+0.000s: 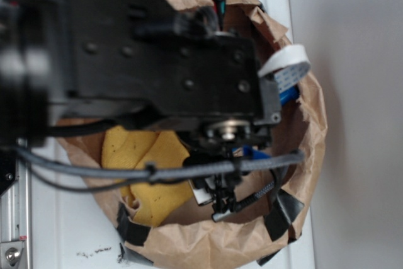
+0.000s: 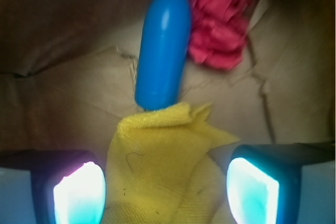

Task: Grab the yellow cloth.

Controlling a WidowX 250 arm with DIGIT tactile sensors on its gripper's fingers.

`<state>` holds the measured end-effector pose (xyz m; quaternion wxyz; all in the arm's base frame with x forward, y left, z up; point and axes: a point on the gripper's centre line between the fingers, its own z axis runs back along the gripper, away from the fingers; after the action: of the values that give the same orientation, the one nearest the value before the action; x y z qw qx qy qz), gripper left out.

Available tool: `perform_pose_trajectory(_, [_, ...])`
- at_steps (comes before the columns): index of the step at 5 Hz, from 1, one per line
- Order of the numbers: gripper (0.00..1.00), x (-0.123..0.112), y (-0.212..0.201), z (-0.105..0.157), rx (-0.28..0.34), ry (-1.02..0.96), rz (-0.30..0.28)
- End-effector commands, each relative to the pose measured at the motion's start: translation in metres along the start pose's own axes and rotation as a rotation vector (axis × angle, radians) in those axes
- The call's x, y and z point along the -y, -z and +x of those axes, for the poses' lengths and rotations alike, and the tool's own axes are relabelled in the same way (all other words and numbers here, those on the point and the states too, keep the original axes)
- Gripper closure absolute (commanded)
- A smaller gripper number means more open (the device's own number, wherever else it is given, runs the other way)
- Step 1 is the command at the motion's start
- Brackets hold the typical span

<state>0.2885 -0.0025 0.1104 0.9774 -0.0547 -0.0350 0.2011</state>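
Observation:
The yellow cloth [image 2: 163,166] lies crumpled on the brown paper floor of a bag, filling the lower middle of the wrist view; from outside the yellow cloth [image 1: 148,155] shows at the bag's left side. My gripper [image 2: 165,192] is open, its two glowing pads standing on either side of the cloth's folds, one at the left [image 2: 79,195] and one at the right [image 2: 252,192]. In the exterior view the gripper [image 1: 220,196] hangs low inside the bag, mostly hidden by the black arm.
A blue bottle [image 2: 164,45] lies just beyond the cloth, its base touching the cloth's far edge. A red ruffled cloth ball [image 2: 220,22] sits to its right. The crumpled paper bag rim [image 1: 308,155] rings everything.

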Motion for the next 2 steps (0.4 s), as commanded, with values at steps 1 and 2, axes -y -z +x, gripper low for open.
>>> perform_pose_trajectory(1, [0.00, 0.018, 0.020, 0.000, -0.065, 0.043, 0.030])
perform_pose_trajectory(2, [0.00, 0.015, 0.031, 0.003, -0.094, 0.008, 0.084])
